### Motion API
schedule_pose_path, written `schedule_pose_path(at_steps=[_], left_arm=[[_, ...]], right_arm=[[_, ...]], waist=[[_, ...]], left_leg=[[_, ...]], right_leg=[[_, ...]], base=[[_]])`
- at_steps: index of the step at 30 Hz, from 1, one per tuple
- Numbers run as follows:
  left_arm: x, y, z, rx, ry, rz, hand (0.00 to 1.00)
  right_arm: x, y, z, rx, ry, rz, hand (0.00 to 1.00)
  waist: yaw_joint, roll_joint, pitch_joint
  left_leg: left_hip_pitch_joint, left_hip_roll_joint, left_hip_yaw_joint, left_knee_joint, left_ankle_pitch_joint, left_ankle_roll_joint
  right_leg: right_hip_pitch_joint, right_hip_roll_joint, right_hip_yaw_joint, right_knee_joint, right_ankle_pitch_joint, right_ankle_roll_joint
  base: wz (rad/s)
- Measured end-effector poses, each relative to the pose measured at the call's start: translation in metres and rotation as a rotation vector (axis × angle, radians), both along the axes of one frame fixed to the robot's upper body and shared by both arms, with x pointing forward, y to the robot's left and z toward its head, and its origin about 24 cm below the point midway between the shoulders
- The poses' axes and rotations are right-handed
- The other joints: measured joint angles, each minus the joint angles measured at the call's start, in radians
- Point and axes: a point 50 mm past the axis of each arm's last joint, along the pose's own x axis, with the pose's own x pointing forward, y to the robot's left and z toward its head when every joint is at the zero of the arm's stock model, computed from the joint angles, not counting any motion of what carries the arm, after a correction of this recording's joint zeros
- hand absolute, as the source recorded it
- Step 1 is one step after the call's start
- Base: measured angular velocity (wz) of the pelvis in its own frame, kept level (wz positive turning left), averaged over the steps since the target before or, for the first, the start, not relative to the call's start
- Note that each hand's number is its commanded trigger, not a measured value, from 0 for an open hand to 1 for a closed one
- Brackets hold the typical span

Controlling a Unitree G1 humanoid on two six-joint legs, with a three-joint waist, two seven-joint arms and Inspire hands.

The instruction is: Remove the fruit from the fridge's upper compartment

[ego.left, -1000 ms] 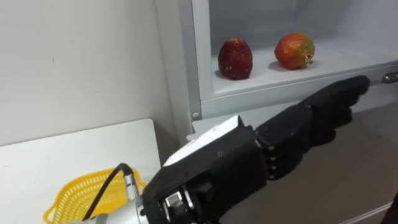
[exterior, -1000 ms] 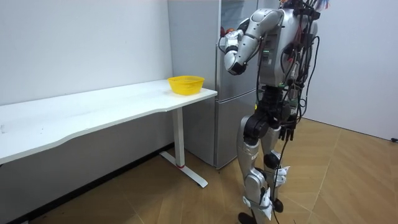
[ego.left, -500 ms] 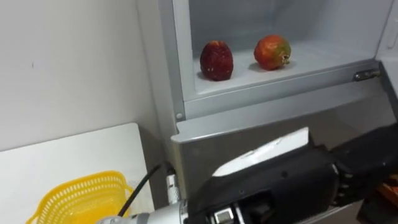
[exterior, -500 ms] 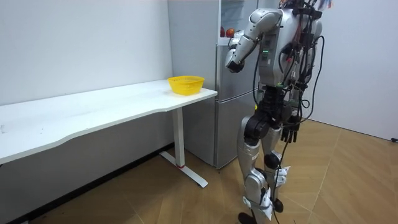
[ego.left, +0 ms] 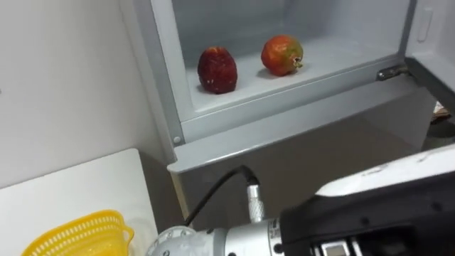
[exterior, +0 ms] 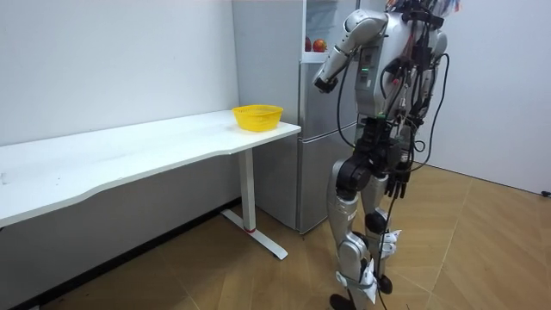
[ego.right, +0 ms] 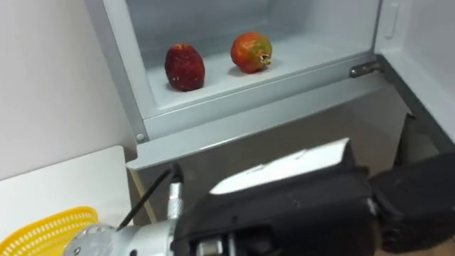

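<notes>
The upper fridge compartment [ego.left: 234, 107] stands open. On its white shelf lie a dark red fruit [ego.left: 217, 70] at the left and a red-green fruit [ego.left: 281, 55] to its right. My left forearm crosses the bottom of the eye views, and my left hand [ego.right: 419, 192] shows as a dark mass at the lower right, below the shelf and in front of the lower fridge door. It touches neither fruit. In the room view I stand facing the fridge with my left hand [exterior: 324, 82] raised before it. My right hand [exterior: 399, 182] hangs relaxed beside my hip.
The open upper fridge door [ego.left: 435, 35] juts out at the right. The lower fridge door [ego.left: 298, 153] is closed. A yellow basket [ego.left: 75, 236] sits on the white table [exterior: 129, 155], whose end is left of the fridge. A wall runs behind the table.
My left hand has dropped from the shelf's front edge to the lower right, below the compartment. The head camera has shifted, so the fruits sit further left. The fruits have not moved.
</notes>
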Motion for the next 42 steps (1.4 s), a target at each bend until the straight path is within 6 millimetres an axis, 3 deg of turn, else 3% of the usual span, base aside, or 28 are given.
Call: schedule_pose_path(at_steps=[9, 18, 24, 42], left_arm=[[-0.009, -0.018, -0.001, 0.006, 0.015, -0.076, 0.00], [-0.018, -0.028, 0.002, 0.040, -0.035, -0.138, 0.00], [-0.013, -0.040, 0.001, 0.074, -0.028, -0.155, 0.00], [-0.008, -0.045, -0.002, 0.097, -0.005, -0.143, 0.00]], right_arm=[[0.001, 0.002, 0.000, -0.004, -0.003, 0.015, 0.00], [0.006, 0.003, 0.000, -0.010, -0.014, 0.030, 0.00], [0.016, 0.003, 0.002, -0.012, -0.042, 0.034, 0.00], [0.016, 0.003, 0.002, -0.004, -0.026, 0.050, 0.00]], waist=[[-0.012, -0.008, 0.0050], [-0.035, -0.008, 0.0043], [-0.057, -0.005, 0.0023], [-0.047, -0.002, 0.0021]], left_leg=[[0.011, -0.004, 0.003, -0.001, 0.000, 0.000], [-0.003, 0.002, 0.005, 0.000, 0.000, 0.000], [-0.006, 0.003, 0.005, 0.000, 0.000, 0.000], [-0.003, 0.002, 0.009, 0.000, 0.000, 0.000]], right_leg=[[-0.004, 0.000, 0.023, 0.001, -0.001, 0.002], [-0.024, 0.006, 0.026, 0.004, 0.001, -0.001], [-0.020, 0.006, 0.027, 0.004, 0.002, -0.002], [-0.018, 0.008, 0.037, 0.003, 0.002, -0.002]], base=[[-0.05], [-0.04], [-0.01], [0.00]])
